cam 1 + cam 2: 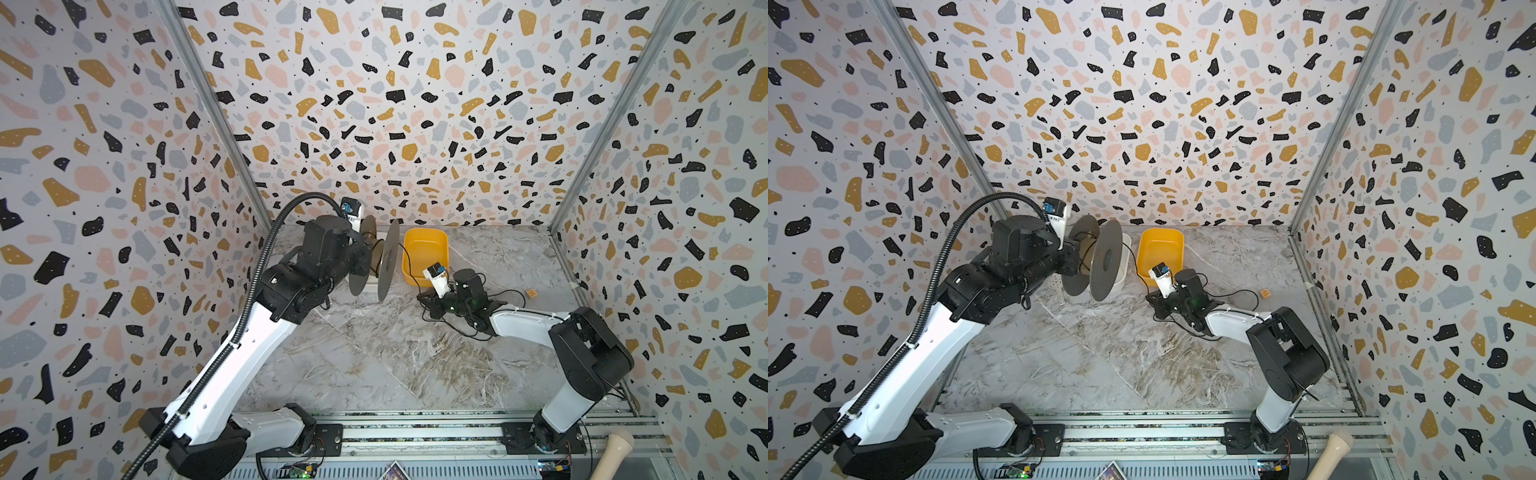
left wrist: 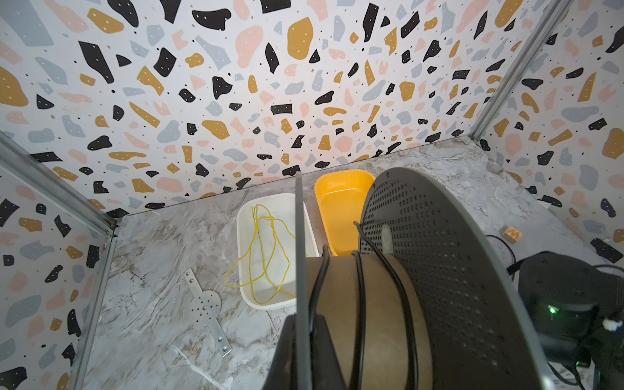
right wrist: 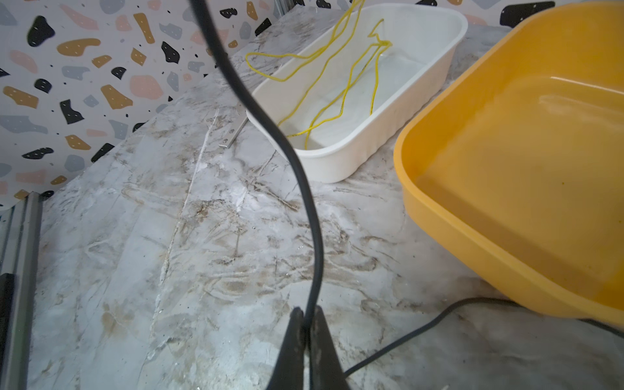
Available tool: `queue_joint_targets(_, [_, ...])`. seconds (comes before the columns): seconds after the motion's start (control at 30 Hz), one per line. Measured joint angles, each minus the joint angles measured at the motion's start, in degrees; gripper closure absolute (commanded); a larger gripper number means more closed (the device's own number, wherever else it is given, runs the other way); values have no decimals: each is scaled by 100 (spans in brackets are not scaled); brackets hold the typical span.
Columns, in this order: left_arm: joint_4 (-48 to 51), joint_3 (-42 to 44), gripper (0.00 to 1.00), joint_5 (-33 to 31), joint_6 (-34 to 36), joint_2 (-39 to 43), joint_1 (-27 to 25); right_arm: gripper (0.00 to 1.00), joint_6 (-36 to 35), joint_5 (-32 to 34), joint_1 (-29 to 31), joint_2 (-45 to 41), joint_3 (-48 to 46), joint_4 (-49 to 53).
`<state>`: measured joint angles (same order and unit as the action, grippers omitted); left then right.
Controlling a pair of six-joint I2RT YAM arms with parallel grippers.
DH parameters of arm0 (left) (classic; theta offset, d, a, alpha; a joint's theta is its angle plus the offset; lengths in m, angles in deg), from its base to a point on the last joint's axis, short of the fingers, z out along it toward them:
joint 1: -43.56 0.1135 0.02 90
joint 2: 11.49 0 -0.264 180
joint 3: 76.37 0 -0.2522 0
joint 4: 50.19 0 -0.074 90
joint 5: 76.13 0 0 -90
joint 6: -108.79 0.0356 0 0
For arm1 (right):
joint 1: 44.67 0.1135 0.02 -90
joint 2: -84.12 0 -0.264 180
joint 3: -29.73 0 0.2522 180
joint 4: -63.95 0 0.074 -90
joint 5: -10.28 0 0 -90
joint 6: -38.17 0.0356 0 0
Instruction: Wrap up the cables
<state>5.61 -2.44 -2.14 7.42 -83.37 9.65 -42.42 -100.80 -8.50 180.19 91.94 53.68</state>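
Winding is noted as partly done: the black cable (image 2: 359, 304) is laid in 3 turns round the brown core of the spool (image 2: 439, 270). From the core it is led past the perforated flange to the right gripper (image 3: 306, 317), which is clenched on it, the cord pinched between the 2 tips. Past that grip, more cable is seen in loose loops on the marble table (image 1: 374, 365), on the right gripper's side away from the spool. The spool is carried with its axis roughly level and its 2 grey flanges on edge. It is grasped by the left gripper (image 2: 304, 337), clamped on the thin rim of the flange nearer the left arm, 1 finger on each face. A white tray (image 2: 246, 236) is set just behind the spool, a thin yellow cord (image 2: 266, 256) draped in it and over its rim. A yellow tub (image 1: 424, 249) is placed just beside the spool, toward the right arm. A perforated metal strip (image 2: 206, 310) is laid flat near the spool, on the left arm's side.
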Motion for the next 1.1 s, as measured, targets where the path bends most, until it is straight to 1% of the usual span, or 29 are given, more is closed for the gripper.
queue_joint_targets(0.17, [81,-446,100,-275,-385,-431,122,100,24,481,417,7,-160,4])
queue_joint_targets(0.37, [83,-487,100,-361,-776,-595,264,100,-81,1207,1021,13,-160,101])
queue_joint_targets(0.53, [103,-474,100,-658,-984,-752,302,100,-275,1720,1547,13,-39,330])
queue_joint_targets(0.7, [-105,-153,100,-1051,-1126,-776,313,100,-455,2205,2122,68,328,713])
queue_joint_targets(0.8, [-190,33,100,-1307,-1191,-822,317,100,-485,2387,2422,116,553,909])
queue_joint_targets(1.1, [-557,533,100,-1668,-1335,-922,334,100,-501,2754,2975,48,1038,1342])
